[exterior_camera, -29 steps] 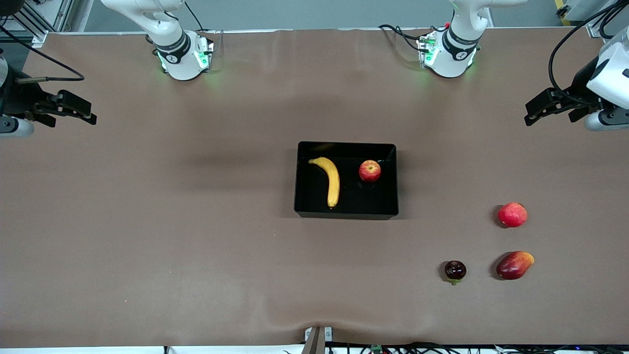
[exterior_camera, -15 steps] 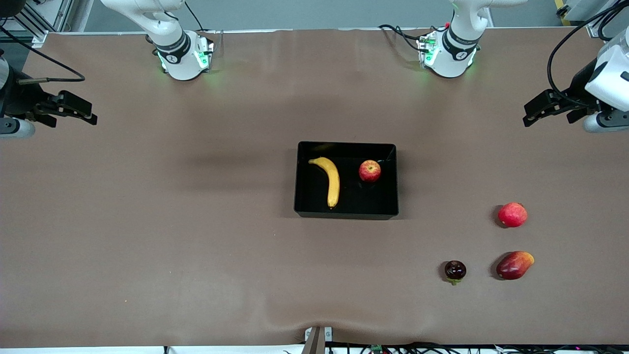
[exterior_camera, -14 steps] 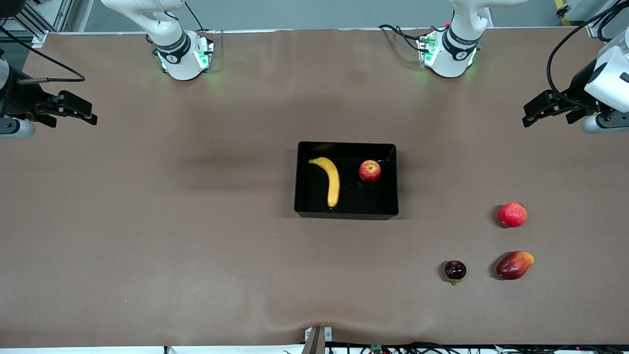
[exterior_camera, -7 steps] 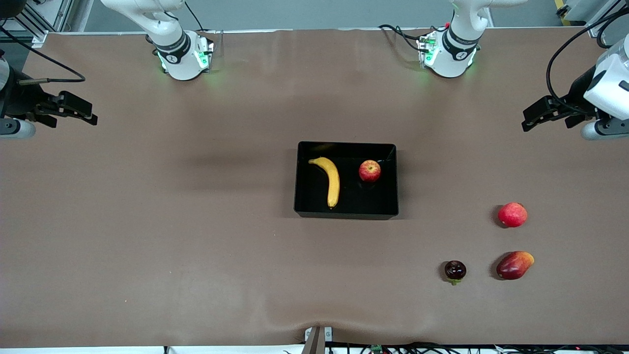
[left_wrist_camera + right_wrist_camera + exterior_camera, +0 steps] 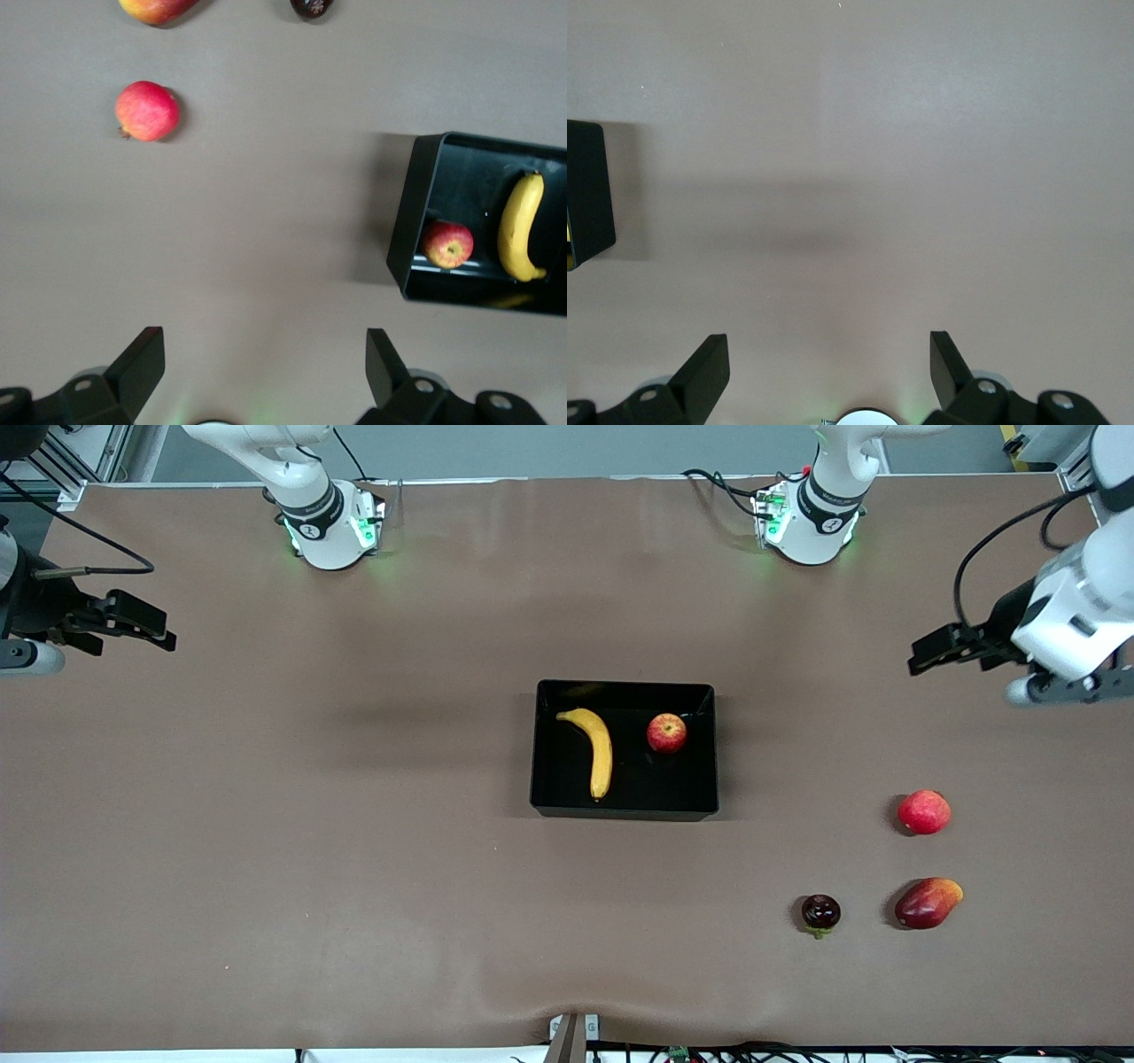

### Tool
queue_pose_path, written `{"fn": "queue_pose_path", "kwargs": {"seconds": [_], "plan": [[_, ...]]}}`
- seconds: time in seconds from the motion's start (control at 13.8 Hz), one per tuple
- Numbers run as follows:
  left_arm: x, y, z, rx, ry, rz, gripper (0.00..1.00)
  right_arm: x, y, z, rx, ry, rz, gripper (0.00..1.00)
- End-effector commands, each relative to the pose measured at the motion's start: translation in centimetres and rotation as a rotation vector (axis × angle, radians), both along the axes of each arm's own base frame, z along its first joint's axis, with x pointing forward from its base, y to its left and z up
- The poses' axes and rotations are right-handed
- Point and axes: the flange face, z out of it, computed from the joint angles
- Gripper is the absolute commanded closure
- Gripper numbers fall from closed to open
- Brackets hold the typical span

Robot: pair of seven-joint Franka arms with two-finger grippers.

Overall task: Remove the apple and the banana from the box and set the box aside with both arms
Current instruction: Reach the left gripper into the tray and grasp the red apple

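Observation:
The black box (image 5: 623, 810) stands in the middle of the table. The yellow banana (image 5: 598, 749) and the small red apple (image 5: 666, 733) lie in it, apart from each other. My left gripper (image 5: 920, 662) is open and empty over bare table toward the left arm's end, apart from the box. Its wrist view shows the left gripper (image 5: 263, 356) with the box (image 5: 413, 212), apple (image 5: 447, 244) and banana (image 5: 519, 226). My right gripper (image 5: 165, 635) is open and empty, waiting over the right arm's end. Its wrist view shows the right gripper (image 5: 828, 354) and a box corner (image 5: 586, 190).
A round red fruit (image 5: 924, 812), a red-orange mango (image 5: 928, 903) and a dark maroon fruit (image 5: 820, 912) lie on the table toward the left arm's end, nearer the front camera than the box. The left wrist view shows the round red fruit (image 5: 147, 111).
My left gripper has moved in from the table's end toward the box. The right arm, the box and the fruits have not moved.

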Motion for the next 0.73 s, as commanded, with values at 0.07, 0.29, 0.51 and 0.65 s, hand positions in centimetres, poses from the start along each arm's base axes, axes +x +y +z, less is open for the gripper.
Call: {"fn": "queue_pose_path", "kwargs": {"seconds": [0.07, 0.29, 0.51, 0.65], "plan": [[-0.5, -5.4, -5.0, -0.002, -0.022, 0.07, 0.0, 0.3, 0.6, -0.5, -0.007, 0.005, 0.007, 0.0], [-0.8, -10.4, -9.0, 0.004, -0.02, 0.138, 0.0, 0.9, 2.1, -1.3, -0.006, 0.007, 0.023, 0.0], [-1.3, -16.1, -11.8, 0.015, -0.007, 0.294, 0.0, 1.7, 3.2, -2.3, -0.006, 0.003, 0.032, 0.0], [-1.9, -19.8, -13.5, 0.01, -0.02, 0.321, 0.0, 2.1, 4.6, -2.7, -0.009, -0.002, 0.007, 0.0]]}}
